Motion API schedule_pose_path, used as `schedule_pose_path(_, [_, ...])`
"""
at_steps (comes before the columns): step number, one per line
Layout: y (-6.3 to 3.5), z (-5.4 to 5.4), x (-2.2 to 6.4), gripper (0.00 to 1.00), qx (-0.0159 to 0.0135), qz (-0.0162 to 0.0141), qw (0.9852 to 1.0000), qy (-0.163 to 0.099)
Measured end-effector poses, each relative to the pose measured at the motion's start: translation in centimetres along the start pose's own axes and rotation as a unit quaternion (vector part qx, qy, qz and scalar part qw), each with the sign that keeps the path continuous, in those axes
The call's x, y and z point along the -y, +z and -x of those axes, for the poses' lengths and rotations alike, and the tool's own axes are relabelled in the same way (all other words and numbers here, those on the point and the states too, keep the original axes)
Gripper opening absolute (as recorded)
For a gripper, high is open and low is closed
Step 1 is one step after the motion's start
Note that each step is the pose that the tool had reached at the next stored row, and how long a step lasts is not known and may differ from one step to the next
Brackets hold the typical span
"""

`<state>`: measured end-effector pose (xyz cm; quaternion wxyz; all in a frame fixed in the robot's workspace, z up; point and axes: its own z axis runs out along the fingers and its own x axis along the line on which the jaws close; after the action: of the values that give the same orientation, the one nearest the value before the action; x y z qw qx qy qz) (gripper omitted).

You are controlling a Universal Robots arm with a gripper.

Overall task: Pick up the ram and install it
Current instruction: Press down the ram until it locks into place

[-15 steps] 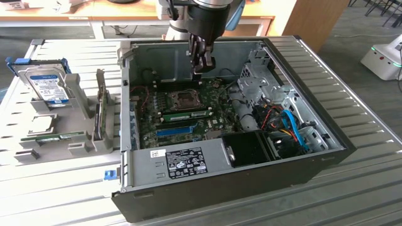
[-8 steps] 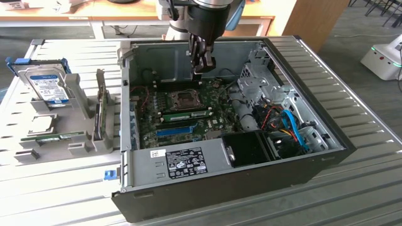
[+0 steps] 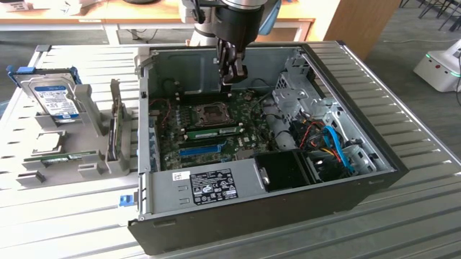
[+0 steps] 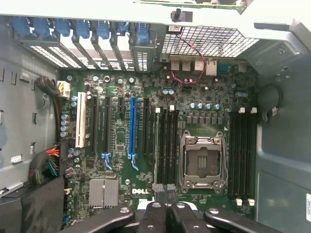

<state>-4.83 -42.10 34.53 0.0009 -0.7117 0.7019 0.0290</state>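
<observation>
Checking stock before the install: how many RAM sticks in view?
2. Seated stick: in the motherboard, beside the CPU socket. Rack stick: lying in the grey rack outside the case, at the exterior view's left. More may be hidden.

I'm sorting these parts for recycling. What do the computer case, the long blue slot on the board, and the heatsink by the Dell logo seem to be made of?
Computer case: looks like sheet metal, dull grey, bare inside, with folded edges and punched vents.
Long blue slot: probably moulded plastic, evenly bright blue with a slight gloss.
Heatsink: likely aluminium, pale silver and matte, cut into fine parallel fins.
</observation>
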Motion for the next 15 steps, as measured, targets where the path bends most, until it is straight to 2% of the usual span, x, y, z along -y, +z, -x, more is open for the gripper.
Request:
schedule_pose_path(3, [0.0,0.0,0.0,0.11,0.0001,-0.0001,1.0,0.003])
schedule_pose_path(8, [0.03,0.0,0.0,0.11,0.001,-0.0011,0.9997,0.026])
schedule_pose_path(15, [0.08,0.0,0.0,0.11,0.0027,-0.0029,0.9977,0.068])
